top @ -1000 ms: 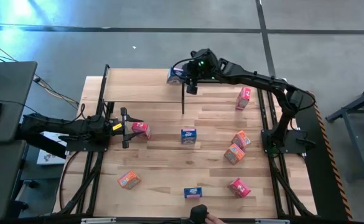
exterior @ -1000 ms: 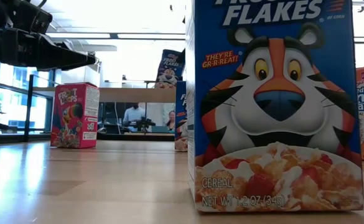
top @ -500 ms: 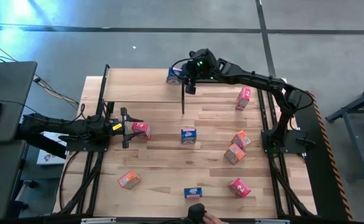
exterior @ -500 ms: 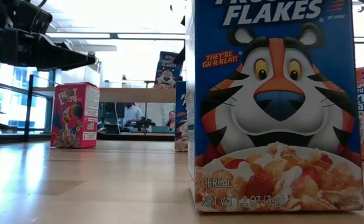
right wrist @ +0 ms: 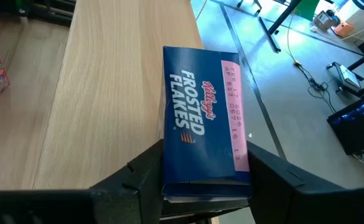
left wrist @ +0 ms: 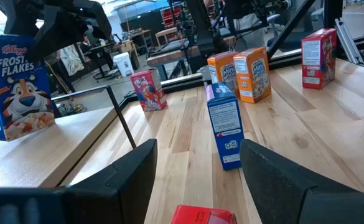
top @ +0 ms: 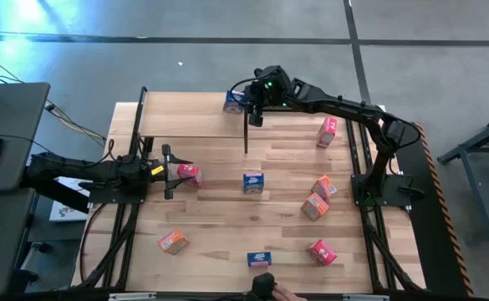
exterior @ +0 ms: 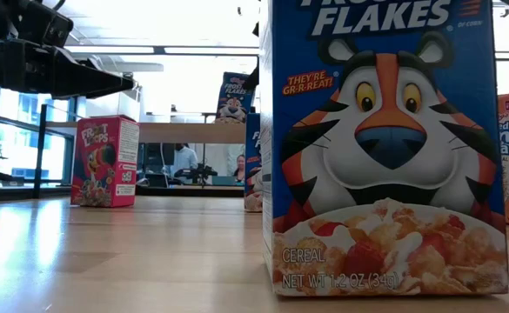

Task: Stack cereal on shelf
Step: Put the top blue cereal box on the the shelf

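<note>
My right gripper (top: 248, 104) reaches over the far side of the table and is shut on a blue cereal box (top: 233, 102) at the light wooden shelf (top: 185, 113). In the low view this blue box (exterior: 234, 96) is upright at the level of the shelf board (exterior: 193, 132). My left gripper (top: 170, 171) hovers open at the table's left. A pink-red box (top: 190, 174) stands on the tabletop just ahead of it, and the top of this box (left wrist: 203, 215) shows between my fingers without touching them. My right gripper holds the blue box (right wrist: 203, 134) pinched between the two fingers, one finger (right wrist: 141, 177) on each of two opposite sides near its top. The fingers come slanting down from the table's right. The box is upright; I cannot tell whether its bottom rests on the shelf board (right wrist: 101, 93).
Loose boxes stand on the tabletop: blue ones (top: 253, 182) (top: 259, 258), orange ones (top: 173, 242) (top: 323, 187) (top: 314, 206), pink-red ones (top: 328, 131) (top: 322, 252). A thin black shelf post (top: 246, 134) stands mid-table. A blue box (exterior: 385, 148) fills the low view. People sit in the room behind.
</note>
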Robot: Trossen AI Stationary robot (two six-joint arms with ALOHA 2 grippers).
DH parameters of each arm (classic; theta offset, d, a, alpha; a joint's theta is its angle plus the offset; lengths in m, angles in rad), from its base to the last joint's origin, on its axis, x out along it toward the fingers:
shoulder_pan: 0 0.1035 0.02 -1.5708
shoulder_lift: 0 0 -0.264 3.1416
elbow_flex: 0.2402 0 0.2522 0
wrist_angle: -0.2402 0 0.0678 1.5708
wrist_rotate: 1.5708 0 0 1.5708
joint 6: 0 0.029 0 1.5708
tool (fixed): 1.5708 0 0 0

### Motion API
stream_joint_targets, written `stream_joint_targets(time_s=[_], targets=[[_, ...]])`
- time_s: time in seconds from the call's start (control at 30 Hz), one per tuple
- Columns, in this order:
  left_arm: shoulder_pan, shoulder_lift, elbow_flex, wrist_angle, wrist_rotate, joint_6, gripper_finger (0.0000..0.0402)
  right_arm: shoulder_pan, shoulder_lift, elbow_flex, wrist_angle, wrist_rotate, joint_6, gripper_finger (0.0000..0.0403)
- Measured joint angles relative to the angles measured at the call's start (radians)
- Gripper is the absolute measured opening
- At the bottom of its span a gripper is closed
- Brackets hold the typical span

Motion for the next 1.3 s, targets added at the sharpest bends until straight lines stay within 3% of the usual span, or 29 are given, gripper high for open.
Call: stream_joint_targets(time_s=[0.33,0.9,1.3], targets=[[0.0,0.0,0.0,0.0,0.0,0.0,0.0221,0.0,0.005,-0.004,-0.01,0.002,0.0,0.0204],[0.0,0.0,0.0,0.0,0.0,0.0,0.0221,-0.016,0.005,-0.004,0.012,-0.035,0.002,0.0206],[0.0,0.0,0.0,0.0,0.0,0.0,0.0221,-0.015,0.004,-0.003,0.013,-0.025,0.0,0.0248]])
